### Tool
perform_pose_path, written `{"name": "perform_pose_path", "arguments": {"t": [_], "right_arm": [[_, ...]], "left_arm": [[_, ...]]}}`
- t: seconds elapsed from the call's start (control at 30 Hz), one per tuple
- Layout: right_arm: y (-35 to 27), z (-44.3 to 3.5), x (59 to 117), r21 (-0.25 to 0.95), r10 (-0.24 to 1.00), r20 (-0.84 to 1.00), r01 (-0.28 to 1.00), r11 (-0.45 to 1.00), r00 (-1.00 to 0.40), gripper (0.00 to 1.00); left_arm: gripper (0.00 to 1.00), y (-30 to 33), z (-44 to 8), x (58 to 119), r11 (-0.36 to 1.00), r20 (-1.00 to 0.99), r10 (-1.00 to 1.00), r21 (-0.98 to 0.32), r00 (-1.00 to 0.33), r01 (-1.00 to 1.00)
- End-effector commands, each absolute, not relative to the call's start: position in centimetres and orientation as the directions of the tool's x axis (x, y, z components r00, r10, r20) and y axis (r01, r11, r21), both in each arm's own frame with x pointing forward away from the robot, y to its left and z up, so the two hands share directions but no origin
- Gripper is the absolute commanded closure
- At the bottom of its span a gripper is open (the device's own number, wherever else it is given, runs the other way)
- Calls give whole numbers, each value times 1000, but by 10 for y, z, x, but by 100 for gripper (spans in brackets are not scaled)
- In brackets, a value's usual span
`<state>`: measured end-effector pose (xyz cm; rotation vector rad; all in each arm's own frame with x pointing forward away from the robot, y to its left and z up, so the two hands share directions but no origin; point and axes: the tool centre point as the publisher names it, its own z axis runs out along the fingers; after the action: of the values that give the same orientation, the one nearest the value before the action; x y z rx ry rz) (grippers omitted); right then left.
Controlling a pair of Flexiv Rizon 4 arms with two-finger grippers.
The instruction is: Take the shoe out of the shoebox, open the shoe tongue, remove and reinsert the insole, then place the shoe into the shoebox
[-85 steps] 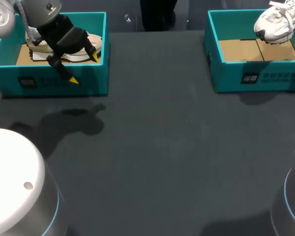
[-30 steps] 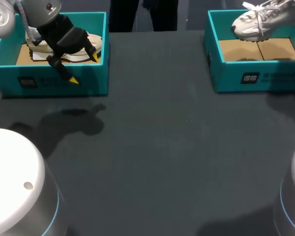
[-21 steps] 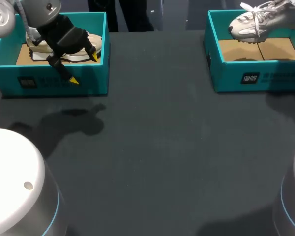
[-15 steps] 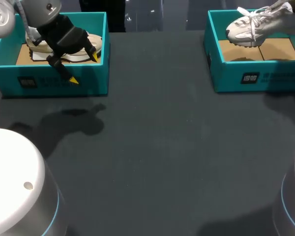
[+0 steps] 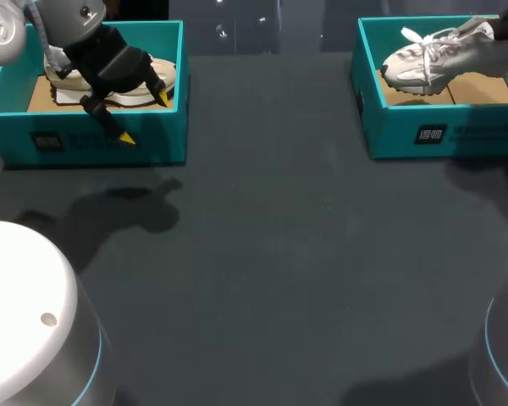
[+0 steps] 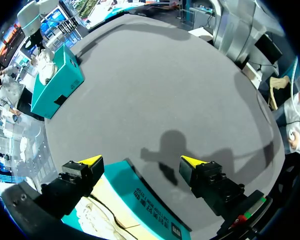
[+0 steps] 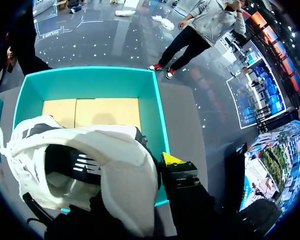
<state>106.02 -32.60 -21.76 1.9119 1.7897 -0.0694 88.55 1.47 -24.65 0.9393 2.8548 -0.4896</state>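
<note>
Our left tool [image 6: 141,161] hangs with its two yellow-tipped fingers wide apart and nothing between them. It sits over the front wall of the left box [image 5: 93,148], one tip inside the box and the other just outside its front wall. Under the tool, inside that teal box, lies a beige shoe [image 5: 171,74] on a cardboard floor, partly hidden by the arm in the head view. The tool does not touch the shoe, as far as we can tell.

Our right tool [image 7: 157,162] is clamped on the heel end of the white shoe [image 5: 427,59]. One yellow tip shows against the outside of the heel, and the other finger is hidden inside the shoe's opening. The shoe is off the floor of the right box [image 5: 440,135], with its toe pointing toward the middle of the table [image 5: 279,254] and its laces loose on top. A shadow falls on the brown cardboard [image 7: 105,110] beneath it. The arm comes in from the far right corner.

The two teal boxes stand well apart at the far corners of the dark table.
</note>
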Motion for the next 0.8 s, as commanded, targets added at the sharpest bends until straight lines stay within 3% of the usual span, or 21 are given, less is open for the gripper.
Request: {"name": "perform_pose_path", "arguments": {"t": [0.03, 0.8], "right_arm": [[-324, -217, 1057, 335, 917, -378, 942, 5, 129, 100], [-342, -251, 1047, 302, 935, -337, 953, -2, 109, 100]], "left_arm": [[0, 15, -246, 885, 759, -189, 562, -269, -805, 593], [0, 15, -246, 885, 759, -189, 562, -269, -805, 593]]}}
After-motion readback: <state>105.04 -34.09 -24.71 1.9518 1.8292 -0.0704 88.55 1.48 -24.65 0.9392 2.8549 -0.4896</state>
